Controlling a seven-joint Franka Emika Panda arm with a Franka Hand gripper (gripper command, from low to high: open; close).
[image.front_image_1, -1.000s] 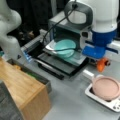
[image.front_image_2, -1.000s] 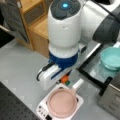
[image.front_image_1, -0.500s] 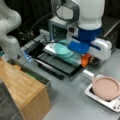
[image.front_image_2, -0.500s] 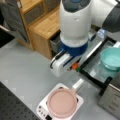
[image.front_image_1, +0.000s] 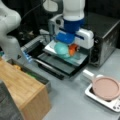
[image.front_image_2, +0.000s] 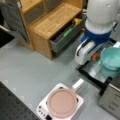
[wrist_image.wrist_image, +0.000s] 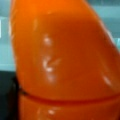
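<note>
Orange object held in the claw — beside teal bowl.

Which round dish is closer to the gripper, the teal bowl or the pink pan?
The teal bowl, on the open oven door right beside the gripper and the orange thing. The pink pan sits apart on the white stove.

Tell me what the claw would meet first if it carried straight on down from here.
Probably the glass tray on the open oven door. The claw points down, carrying an orange object, beside the teal bowl. Depth is unclear, so the bowl's rim could come first.
</note>
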